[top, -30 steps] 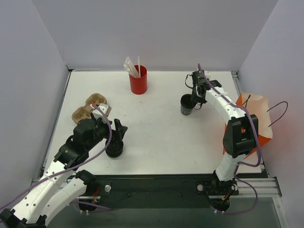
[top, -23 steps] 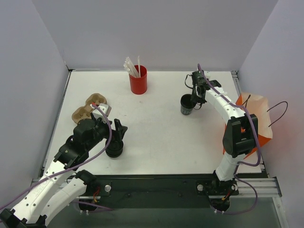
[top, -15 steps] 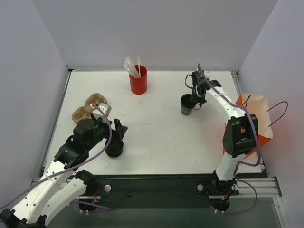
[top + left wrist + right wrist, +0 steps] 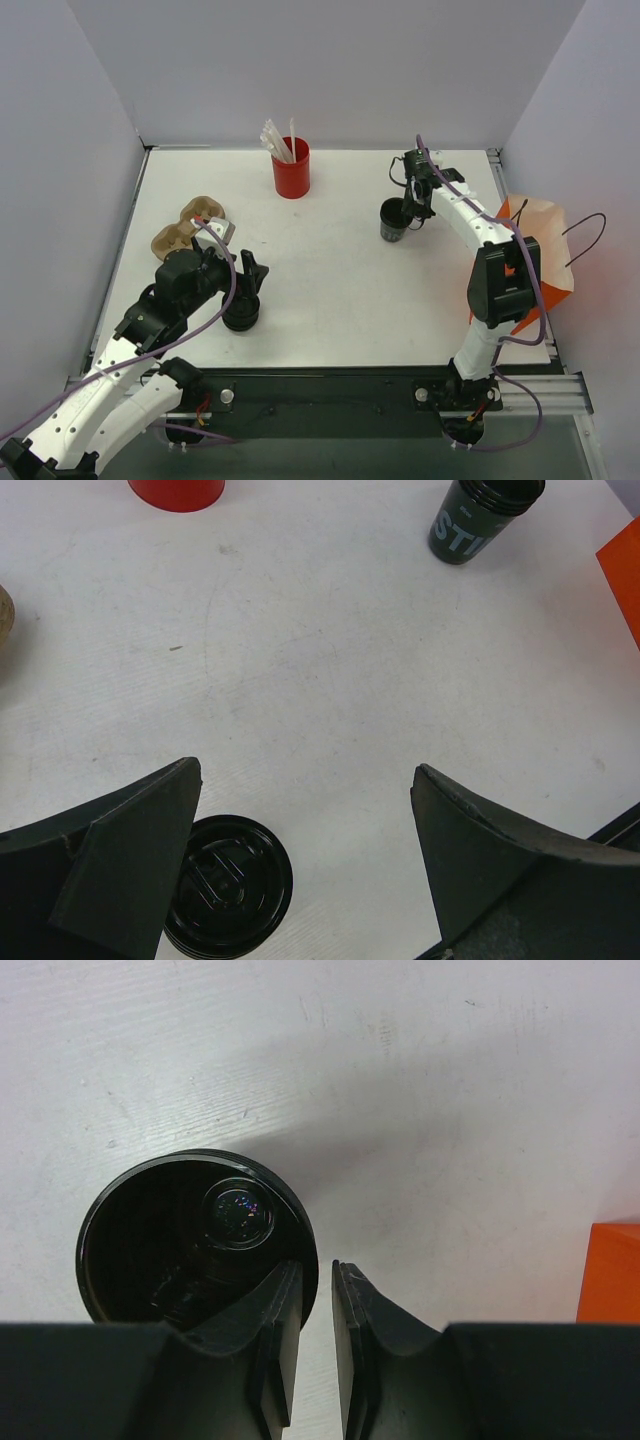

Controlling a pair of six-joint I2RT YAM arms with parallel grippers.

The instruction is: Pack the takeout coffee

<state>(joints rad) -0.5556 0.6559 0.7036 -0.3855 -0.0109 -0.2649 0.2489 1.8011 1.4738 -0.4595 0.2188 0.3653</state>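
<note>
Black cup marked "STI", rim between right gripper's fingers; left gripper spread

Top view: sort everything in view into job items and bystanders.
Job: black cup, lid stack, orange bag, red cup of straws, cardboard carrier.
Lying about: nothing.
</note>
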